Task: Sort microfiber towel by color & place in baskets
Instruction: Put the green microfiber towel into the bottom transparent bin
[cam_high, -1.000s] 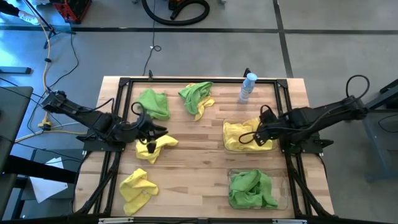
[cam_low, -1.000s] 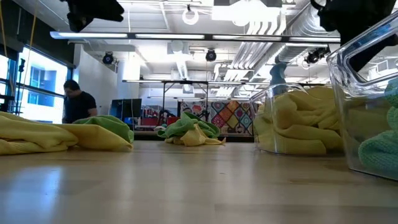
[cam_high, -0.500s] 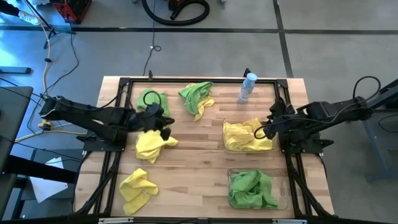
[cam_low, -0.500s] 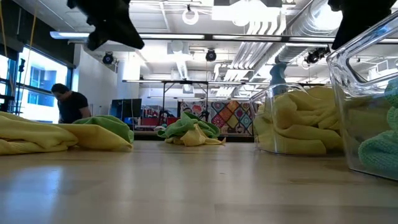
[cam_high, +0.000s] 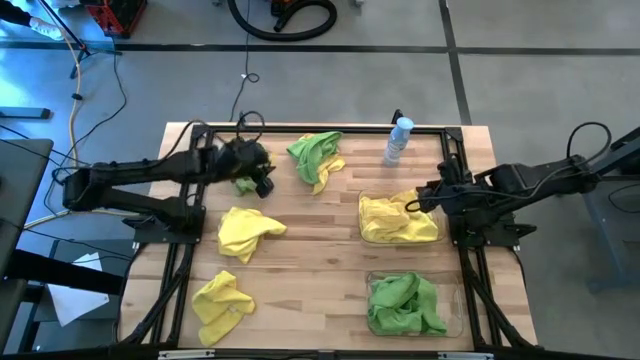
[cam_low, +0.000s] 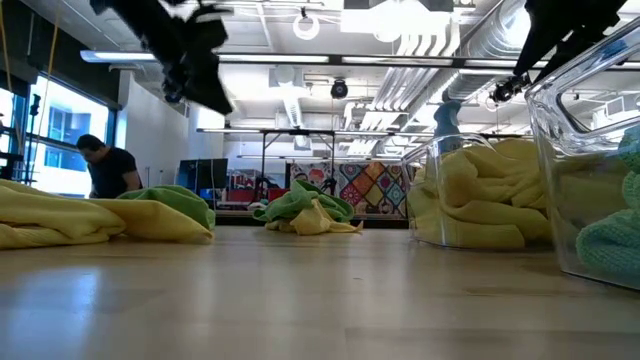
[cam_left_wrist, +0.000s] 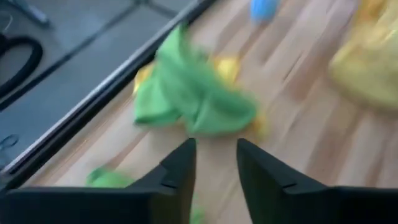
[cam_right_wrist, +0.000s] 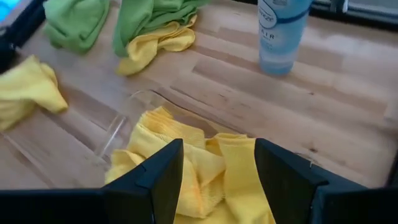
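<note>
- The left gripper (cam_high: 262, 180) is being held over a green towel (cam_high: 243, 184) near the far left of the table; its jaws are seen parted with nothing between them, and the cloth is mostly hidden beneath it.
- A miss is being risked here: if the fingers are closed too high, only a loose fold may be pinched and the cloth may be dropped short of the green basket (cam_high: 457, 322).
- Two yellow towels (cam_high: 245, 231) are lying rumpled on the bare wood, one just beside the left gripper.
- A green-and-yellow pair (cam_high: 318, 157) is lying tangled at the far middle; both colours may be dragged up together if it is grabbed.
- The yellow basket (cam_high: 362, 232) is being filled with bunched yellow cloth; the green one is holding crumpled green cloth.
- The right gripper (cam_right_wrist: 217, 163) is being held open and empty above the yellow basket.
</note>
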